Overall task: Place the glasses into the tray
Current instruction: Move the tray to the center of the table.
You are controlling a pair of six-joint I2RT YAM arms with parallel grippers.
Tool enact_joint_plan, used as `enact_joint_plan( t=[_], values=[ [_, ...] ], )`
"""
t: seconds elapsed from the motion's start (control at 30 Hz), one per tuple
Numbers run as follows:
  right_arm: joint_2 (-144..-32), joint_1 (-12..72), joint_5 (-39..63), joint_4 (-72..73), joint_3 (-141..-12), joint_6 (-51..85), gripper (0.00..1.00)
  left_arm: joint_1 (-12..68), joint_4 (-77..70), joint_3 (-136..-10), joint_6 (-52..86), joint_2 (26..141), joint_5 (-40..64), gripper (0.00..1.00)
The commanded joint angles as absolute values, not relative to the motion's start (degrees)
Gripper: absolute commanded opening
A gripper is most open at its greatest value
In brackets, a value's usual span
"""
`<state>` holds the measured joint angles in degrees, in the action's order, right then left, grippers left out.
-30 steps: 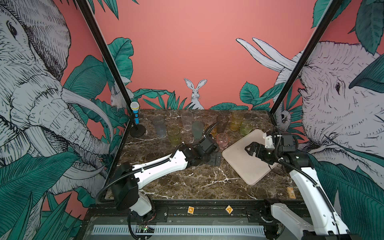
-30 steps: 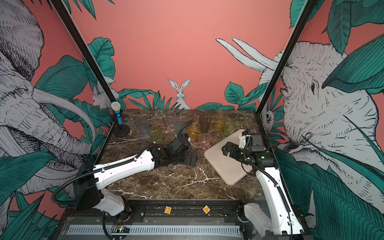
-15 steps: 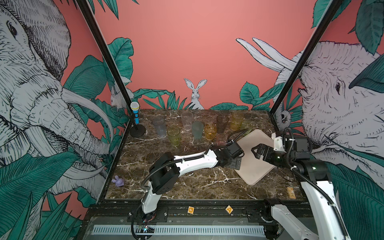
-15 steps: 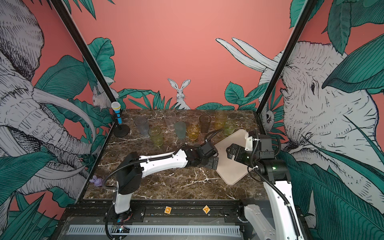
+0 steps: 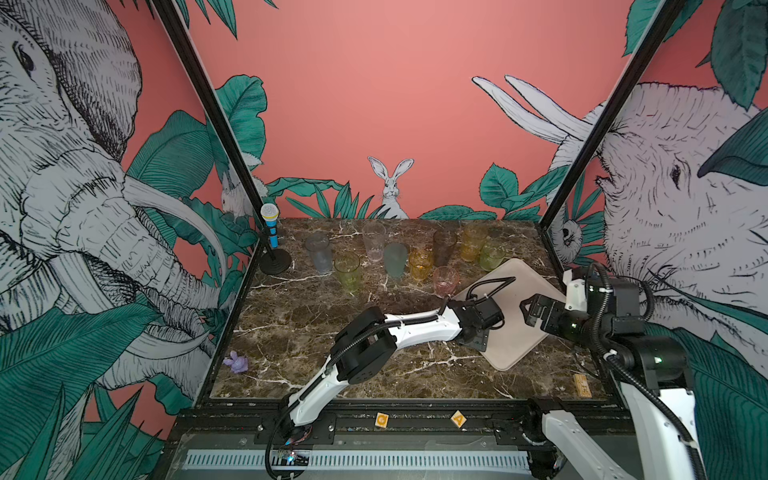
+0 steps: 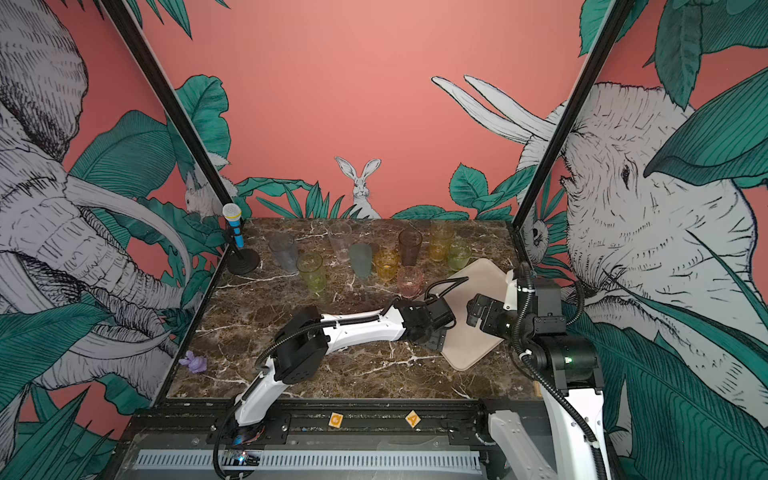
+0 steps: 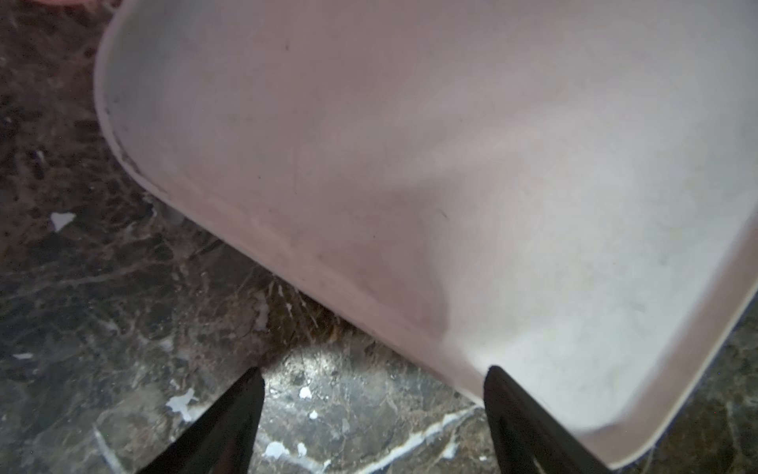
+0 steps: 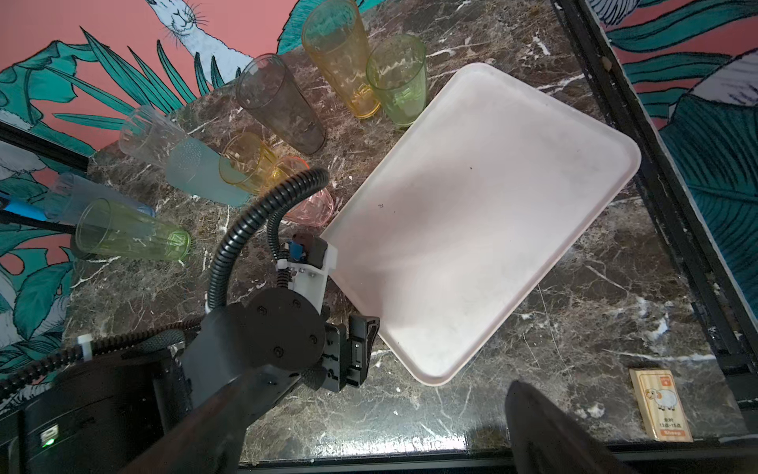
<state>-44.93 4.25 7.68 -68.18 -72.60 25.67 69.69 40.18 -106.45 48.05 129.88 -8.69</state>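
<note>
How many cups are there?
9, all on the table, none in the tray. Left to right: grey, lime, clear, teal, amber, brown, yellow, green; pink in front. None seem hidden.

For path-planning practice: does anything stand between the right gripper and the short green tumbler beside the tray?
Nothing visible does. Only bare tray lies between the right gripper and the short green tumbler at its far edge.

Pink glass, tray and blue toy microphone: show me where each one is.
pink glass (image 5: pixel 445 281): in a top view, on its side wall.
tray (image 8: pixel 471 205): in the right wrist view, on its bare floor.
blue toy microphone (image 5: pixel 272 235): in a top view, on its blue handle.
</note>
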Motion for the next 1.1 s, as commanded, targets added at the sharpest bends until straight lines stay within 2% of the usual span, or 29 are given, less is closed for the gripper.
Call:
enact_joint_plan(
  t=[0.0, 0.13, 0.27, 0.47, 0.63, 1.07],
  values=[
    [-44.9, 4.5, 6.9, -68.6, -72.7, 25.1, 0.99, 69.9, 43.0, -108.5, 49.9, 130.2, -8.4, 0.82],
    [-45.1, 4.5, 8.3, -68.0, -72.1, 25.3, 0.99, 70.0, 43.1, -108.4, 49.8, 130.6, -8.7, 0.77],
    [-45.0, 4.5, 9.3, -67.7, -71.5, 25.6, 0.99, 69.8, 43.3, -109.0, 49.7, 131.5, -8.5, 0.79],
    [-44.9, 4.5, 10.3, -67.4, -71.2, 25.8, 0.99, 69.7, 44.8, -111.0, 49.4, 133.1, -8.6, 0.75],
    [-44.8, 4.5, 10.9, -67.4, -71.0, 25.9, 0.99, 69.5, 44.8, -111.0, 49.7, 133.7, -8.2, 0.65],
    [-44.7, 4.5, 12.7, -66.8, -70.1, 25.8, 0.99, 68.6, 44.0, -105.8, 50.2, 130.9, -9.3, 0.49]
  ],
)
